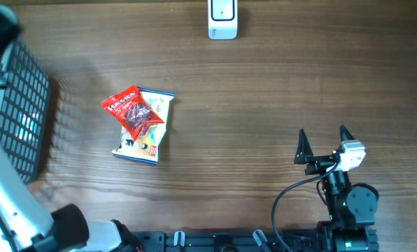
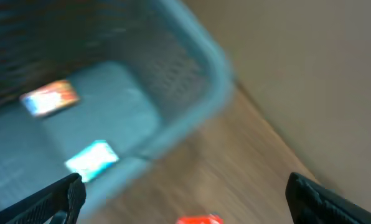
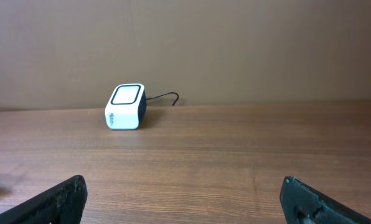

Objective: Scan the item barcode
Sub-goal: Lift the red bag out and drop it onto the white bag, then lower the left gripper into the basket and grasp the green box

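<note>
Your left gripper (image 2: 184,186) and right gripper (image 1: 325,145) stand released, empty; snack packets (image 1: 135,119) lie well apart from the barcode scanner (image 1: 222,19).

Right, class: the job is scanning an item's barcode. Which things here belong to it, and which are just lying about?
Job: scanner; red packet; pale packet.
Lying about: basket; blurred items in it.

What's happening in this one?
Nothing is held. The left gripper hangs over the basket, jaws open; that view is blurred. The right gripper sits open at the front right. A red packet lies on a white packet in the middle, apart from the scanner at the back.
</note>
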Controlling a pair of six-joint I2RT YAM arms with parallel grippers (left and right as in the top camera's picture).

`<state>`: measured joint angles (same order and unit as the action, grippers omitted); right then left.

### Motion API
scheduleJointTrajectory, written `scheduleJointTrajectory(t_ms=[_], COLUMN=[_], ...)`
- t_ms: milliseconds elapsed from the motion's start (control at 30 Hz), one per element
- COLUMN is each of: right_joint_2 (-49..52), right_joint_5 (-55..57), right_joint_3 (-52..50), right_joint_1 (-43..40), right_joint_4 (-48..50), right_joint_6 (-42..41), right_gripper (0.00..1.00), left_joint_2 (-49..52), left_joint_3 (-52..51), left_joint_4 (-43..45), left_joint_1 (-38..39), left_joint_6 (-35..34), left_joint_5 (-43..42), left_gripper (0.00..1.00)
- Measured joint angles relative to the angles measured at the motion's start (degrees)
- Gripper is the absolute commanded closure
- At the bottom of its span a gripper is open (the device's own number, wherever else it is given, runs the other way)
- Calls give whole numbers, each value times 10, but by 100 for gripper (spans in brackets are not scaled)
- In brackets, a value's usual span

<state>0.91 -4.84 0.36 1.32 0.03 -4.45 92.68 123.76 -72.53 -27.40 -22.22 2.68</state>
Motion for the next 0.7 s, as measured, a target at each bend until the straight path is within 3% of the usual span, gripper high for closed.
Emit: scheduleJointTrajectory(t_ms=[233, 700], right_joint_2=[0, 0], right_joint_5=[0, 0], right_joint_3=[0, 0], right_joint_1=[0, 0], right_joint_4=[0, 0], right_joint_6=[0, 0], right_gripper=[0, 1], left_joint_2=[111, 348], left_joint_3=[-1, -1], left_joint_4=[-21, -24], left_joint_1=[-155, -197], left_joint_6=[-6, 35], left_joint_5=[0, -19], left_gripper=[0, 0])
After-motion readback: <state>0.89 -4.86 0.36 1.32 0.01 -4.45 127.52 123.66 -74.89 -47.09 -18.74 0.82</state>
